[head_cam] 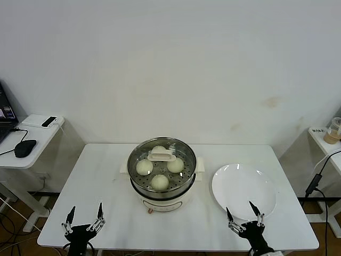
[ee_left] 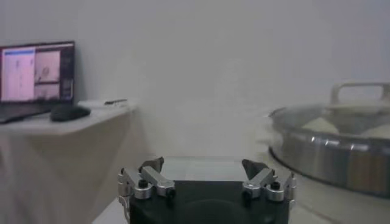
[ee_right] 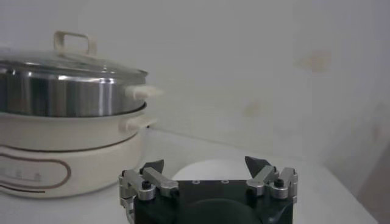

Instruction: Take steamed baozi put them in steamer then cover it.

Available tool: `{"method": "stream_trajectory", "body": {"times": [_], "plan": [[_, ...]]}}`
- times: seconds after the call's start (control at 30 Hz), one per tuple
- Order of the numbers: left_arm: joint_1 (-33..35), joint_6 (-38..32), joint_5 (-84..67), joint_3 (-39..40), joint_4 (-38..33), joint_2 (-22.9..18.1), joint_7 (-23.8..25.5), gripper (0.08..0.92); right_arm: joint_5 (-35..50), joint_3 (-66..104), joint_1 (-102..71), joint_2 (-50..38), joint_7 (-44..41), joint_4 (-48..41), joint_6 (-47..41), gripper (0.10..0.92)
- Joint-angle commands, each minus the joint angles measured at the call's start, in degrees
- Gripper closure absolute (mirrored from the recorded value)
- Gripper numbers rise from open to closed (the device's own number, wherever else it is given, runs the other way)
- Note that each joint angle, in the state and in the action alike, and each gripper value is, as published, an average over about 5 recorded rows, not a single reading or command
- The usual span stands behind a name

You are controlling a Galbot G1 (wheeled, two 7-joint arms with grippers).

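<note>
Head view, centre of frame: the steamer (head_cam: 162,178) stands on the white table (head_cam: 101,176) with the cover (head_cam: 161,160) seated on its rim, cream handle up. Through the glass the steamed baozi (head_cam: 144,167) are visible on the perforated tray — three are plain, and a fourth shows only partly behind the handle, toward the upper edge of the pot. To the right of centre the white plate (head_cam: 244,191) lies bare, just beside the steamer base. Judged from this layout, both loading and covering are complete — nothing appears to be left. At the lower left of the frame the left gripper (head_cam: 83,217) hovers at the table's near edge, fingers spread wide, holding nothing. At the lower right the right gripper (head_cam: 243,216) sits at the plate's near rim, likewise wide apart and empty.
</note>
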Motion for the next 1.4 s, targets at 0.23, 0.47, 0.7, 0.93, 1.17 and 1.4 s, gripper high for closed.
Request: {"method": "stream_trajectory", "body": {"times": [0.23,0.47,0.7,0.93,1.17,1.4], "plan": [[1.2,0.2,-0.6,-0.7,0.3,-0.8,-0.1,0.177,0.4,-1.4,-0.6,-0.3,0.3,-0.3,0.4,0.203],[1.1,-0.3,0.5,-0.5,0.8,-0.7,0.2,0.177,-0.7,-2.3,-0.6,0.1,0.2,-0.5,0.7,0.203],[1.2,0.0,1.7,-0.4,0.6,-0.5,0.9,0.177,-0.8,-2.5,-0.7,0.2,-0.1,-0.4,0.8,0.203],[1.3,0.0,2.0,-0.1,0.4,-0.5,1.3,0.177,-0.9,-2.6,-0.8,0.2,-0.3,-0.2,0.9,0.203],[1.8,0.2,2.1,-0.2,0.4,-0.4,1.9,0.177,-0.9,-2.6,-0.8,0.3,-0.3,-0.1,0.8,0.203],[2.5,0.7,2.2,-0.2,0.2,-0.4,2.9,0.177,-0.9,-2.5,-0.8,0.3,-0.1,0.2,0.7,0.203]]}}
